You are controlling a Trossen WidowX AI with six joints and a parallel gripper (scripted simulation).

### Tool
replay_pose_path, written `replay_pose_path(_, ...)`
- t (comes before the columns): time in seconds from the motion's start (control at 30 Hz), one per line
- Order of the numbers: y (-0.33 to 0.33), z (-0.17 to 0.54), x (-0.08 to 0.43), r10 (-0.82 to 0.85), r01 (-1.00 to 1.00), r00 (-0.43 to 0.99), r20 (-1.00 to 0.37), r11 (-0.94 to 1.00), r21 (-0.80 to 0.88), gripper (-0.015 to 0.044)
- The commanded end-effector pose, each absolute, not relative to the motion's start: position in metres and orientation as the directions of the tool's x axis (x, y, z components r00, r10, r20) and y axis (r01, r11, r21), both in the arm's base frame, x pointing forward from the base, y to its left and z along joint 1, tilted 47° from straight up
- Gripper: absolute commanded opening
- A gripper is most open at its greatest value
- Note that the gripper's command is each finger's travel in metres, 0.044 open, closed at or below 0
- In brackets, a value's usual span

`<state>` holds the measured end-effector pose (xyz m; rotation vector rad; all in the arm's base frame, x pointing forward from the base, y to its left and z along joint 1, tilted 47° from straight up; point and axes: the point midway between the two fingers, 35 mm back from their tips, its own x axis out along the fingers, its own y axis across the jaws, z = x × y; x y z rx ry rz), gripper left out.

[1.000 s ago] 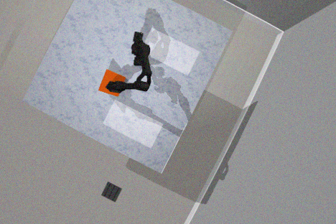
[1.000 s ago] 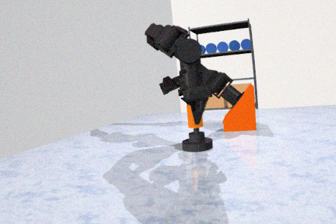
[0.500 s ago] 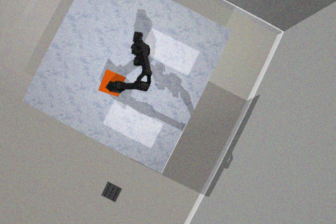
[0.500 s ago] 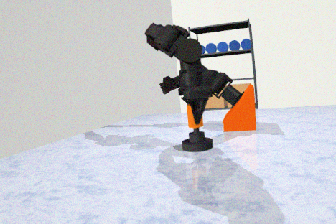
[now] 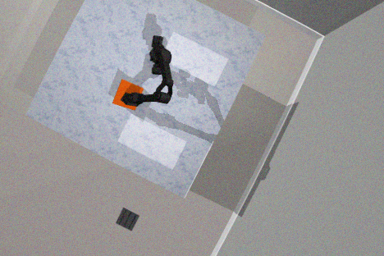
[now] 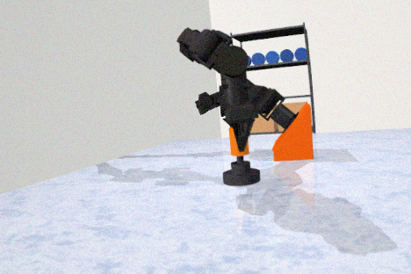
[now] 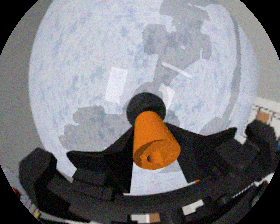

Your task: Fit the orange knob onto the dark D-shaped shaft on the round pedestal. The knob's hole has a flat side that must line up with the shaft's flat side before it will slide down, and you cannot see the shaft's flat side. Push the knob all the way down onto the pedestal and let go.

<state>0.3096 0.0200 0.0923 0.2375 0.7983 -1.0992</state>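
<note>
The orange knob (image 6: pixel 234 144) (image 7: pixel 153 135) is upright in my gripper (image 6: pixel 241 147) (image 7: pixel 148 127), which is shut on it. The round black pedestal (image 6: pixel 241 178) (image 7: pixel 143 101) stands directly below. A short piece of the dark shaft (image 6: pixel 240 159) shows between the knob's lower end and the pedestal's raised middle, so the knob is not down on the pedestal. Whether the shaft's tip is inside the hole cannot be told. The knob's top has a raised, uneven shape in the wrist view. In the top view the arm hides the knob and pedestal.
The orange wedge block (image 5: pixel 118 95) (image 6: pixel 296 142) stands under the arm's base. Two pale rectangles (image 5: pixel 198 58) (image 5: pixel 152 141) show on the mottled table top (image 5: pixel 78 57). Behind the table is a dark shelf rack (image 6: pixel 268 35) with blue round things.
</note>
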Motion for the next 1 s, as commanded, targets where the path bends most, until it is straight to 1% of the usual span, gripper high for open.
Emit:
replay_pose_path(0.0, 0.0188, 0.0918, 0.3095, -0.703, 0.864, 0.216, -0.678, 0.461, -0.203, 0.0000)
replay_pose_path(0.67, 0.0185, 0.0966, 0.3060, -0.703, 0.864, 0.216, -0.678, 0.461, -0.203, 0.0000)
replay_pose_path(0.8, 0.0186, 0.0969, 0.3067, -0.703, 0.886, 0.216, -0.678, 0.432, -0.166, 0.0000)
replay_pose_path(0.97, 0.0188, 0.0954, 0.3084, -0.703, 0.886, 0.216, -0.678, 0.432, -0.165, 0.0000)
